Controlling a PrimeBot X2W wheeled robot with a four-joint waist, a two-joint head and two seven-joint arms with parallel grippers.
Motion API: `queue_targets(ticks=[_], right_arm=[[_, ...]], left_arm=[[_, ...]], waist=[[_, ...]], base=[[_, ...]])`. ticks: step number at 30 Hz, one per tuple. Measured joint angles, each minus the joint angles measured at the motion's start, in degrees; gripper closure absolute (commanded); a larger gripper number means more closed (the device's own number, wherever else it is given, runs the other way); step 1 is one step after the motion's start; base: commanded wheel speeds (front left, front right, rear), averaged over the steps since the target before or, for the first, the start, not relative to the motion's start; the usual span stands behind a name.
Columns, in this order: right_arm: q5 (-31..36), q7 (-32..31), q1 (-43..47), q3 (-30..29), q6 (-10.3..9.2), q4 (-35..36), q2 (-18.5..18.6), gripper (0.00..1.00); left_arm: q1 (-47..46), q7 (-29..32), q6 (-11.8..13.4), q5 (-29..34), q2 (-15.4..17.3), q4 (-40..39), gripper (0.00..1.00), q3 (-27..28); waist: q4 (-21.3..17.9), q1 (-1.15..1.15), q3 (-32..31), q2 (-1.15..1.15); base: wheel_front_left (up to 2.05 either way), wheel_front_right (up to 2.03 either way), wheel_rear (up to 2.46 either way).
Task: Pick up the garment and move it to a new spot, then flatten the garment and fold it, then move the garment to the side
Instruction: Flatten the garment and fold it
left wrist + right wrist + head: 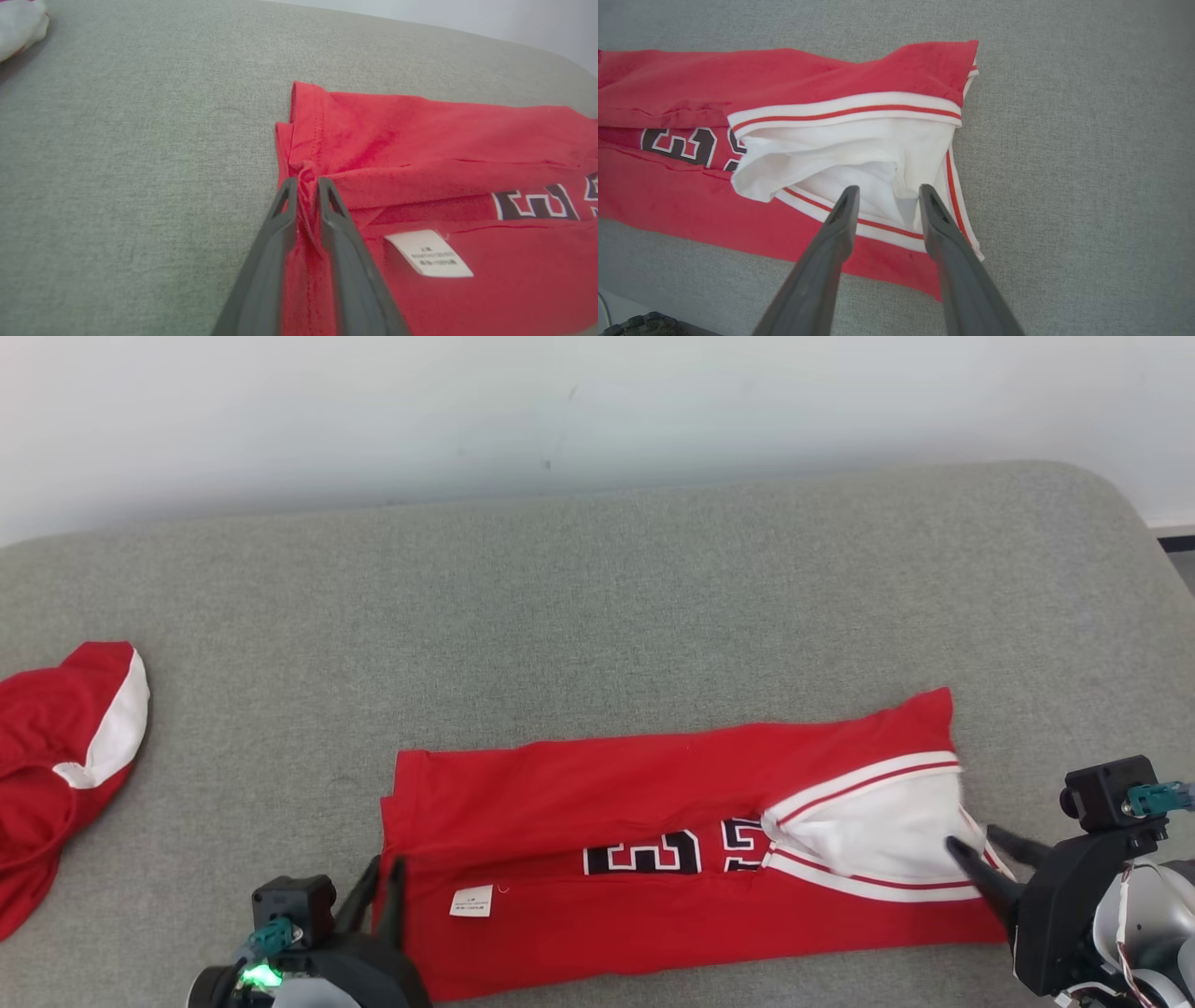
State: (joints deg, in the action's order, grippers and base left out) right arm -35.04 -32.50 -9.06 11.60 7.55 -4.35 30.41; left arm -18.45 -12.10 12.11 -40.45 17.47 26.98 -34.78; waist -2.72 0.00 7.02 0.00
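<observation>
Two grippers flank the jersey [607,793], which lies on the near half of the grey cushion [597,597], folded lengthwise into a long red strip running left to right. Your left gripper [385,870] is at the strip's left end. Its fingers stand narrowly apart with a puckered ridge of red cloth between them, and you cannot tell whether they are pressing on it. A white label [470,901] lies just right of it. Your right gripper [973,838] is at the right end, jaws spread and holding nothing, with its tips over the white lining [868,821] beside the striped trim. A dark number [644,857] shows mid-strip. Well apart, at the far left edge, lies another red-and-white garment [56,747].
</observation>
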Motion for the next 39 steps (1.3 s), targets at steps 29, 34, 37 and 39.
queue_targets(ticks=[29,34,37,39], right_arm=[[3.86,6.35,-0.67,-15.35,0.0,-11.58,-10.38,0.0],[5.01,6.1,-3.53,-15.67,0.0,-15.94,-10.72,0.0],[6.25,5.78,-5.02,-16.29,0.0,-19.02,-10.88,0.0],[7.02,5.8,-6.05,-16.74,0.0,-21.27,-11.37,0.0]], left_arm=[[21.2,-3.01,-9.82,23.34,-9.36,-23.43,0.0,30.51],[22.28,-3.01,-12.43,25.43,-11.34,-23.51,0.0,34.59],[22.29,-3.01,-13.71,26.27,-12.4,-23.42,0.0,36.38],[22.28,-3.01,-14.36,26.87,-12.79,-23.29,0.0,37.1]], waist=[[1.99,0.0,-4.46,0.01],[3.21,0.0,-3.29,0.01],[4.11,0.0,-2.72,0.0],[4.66,0.01,-2.32,0.01]], base=[[0.0,0.0,0.0],[0.0,0.0,0.0],[0.0,0.0,0.0],[0.0,0.0,0.0]])
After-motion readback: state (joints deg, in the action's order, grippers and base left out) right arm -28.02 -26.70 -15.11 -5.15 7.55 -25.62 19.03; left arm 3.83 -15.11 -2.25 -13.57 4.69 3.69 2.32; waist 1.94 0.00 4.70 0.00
